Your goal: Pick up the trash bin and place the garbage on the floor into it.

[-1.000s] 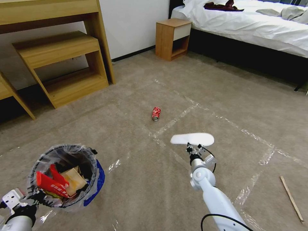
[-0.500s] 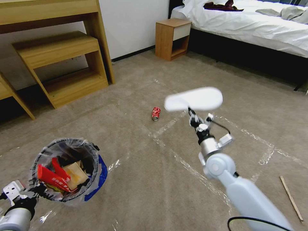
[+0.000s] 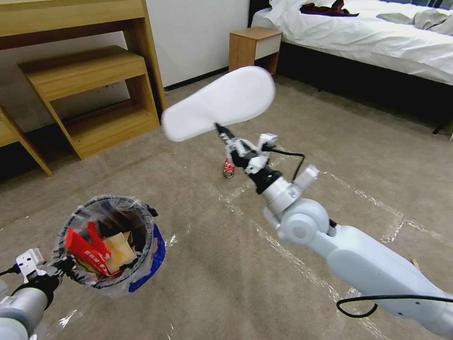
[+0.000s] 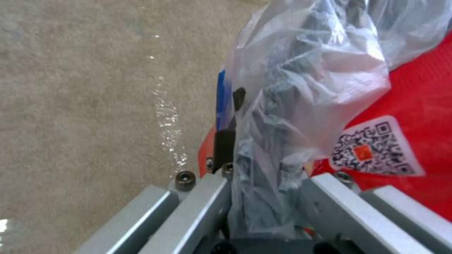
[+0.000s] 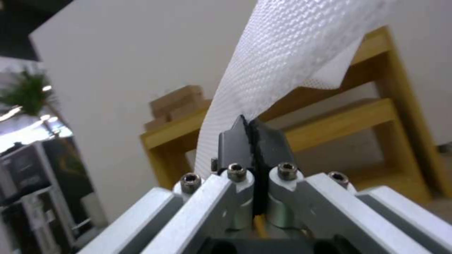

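Near us, our left gripper (image 3: 66,274) pinches the rim of the bin (image 3: 109,245). Farther out, our right gripper (image 3: 221,129) squeezes the white insole (image 3: 219,102), held high; the bin sits down and left of it.

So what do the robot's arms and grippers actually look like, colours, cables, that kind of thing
Both arms are glossy white with round joints and grey metal wrists. A black cable loops beside the right gripper, another under its forearm. The left gripper has a white bracket. Each has silver aluminium links with hex bolts and black fingers.
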Robot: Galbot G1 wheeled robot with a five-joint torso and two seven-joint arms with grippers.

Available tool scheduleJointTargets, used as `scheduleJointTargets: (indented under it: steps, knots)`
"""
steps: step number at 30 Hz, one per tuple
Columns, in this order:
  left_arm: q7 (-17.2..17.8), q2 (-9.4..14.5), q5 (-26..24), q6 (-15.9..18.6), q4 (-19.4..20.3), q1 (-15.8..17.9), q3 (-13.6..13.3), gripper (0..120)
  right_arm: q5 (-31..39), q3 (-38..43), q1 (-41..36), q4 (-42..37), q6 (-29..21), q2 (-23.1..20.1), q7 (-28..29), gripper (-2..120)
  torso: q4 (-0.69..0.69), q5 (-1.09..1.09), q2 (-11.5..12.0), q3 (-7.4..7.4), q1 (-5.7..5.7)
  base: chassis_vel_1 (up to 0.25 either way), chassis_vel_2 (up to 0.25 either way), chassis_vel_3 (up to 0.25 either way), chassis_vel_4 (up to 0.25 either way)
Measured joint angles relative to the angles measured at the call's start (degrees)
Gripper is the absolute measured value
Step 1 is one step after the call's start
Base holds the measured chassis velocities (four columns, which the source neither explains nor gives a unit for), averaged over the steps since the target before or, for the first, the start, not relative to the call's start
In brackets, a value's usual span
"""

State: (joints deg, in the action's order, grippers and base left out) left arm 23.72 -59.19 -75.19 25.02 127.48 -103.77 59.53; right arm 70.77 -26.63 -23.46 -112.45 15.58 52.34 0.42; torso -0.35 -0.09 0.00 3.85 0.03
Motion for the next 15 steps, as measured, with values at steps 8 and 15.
scheduleJointTargets:
  steps: [8,15]
  knots:
    - [0.3,2.9,-1.9,0.7,-2.3,2.3,-1.9,1,-1.9,-8.8,6.0,1.9,0.7,1.7,-2.0,0,0.0,0.0,0.0,0.0,0.0,0.0,0.0,0.0,0.0]
    - [0.3,4.3,-2.4,1.2,-3.5,3.7,-3.1,1,-3.8,-13.7,8.2,2.6,0.9,2.6,-2.9,0,-0.01,0.01,0.0,0.0,0.0,0.0,0.0,0.0,0.0]
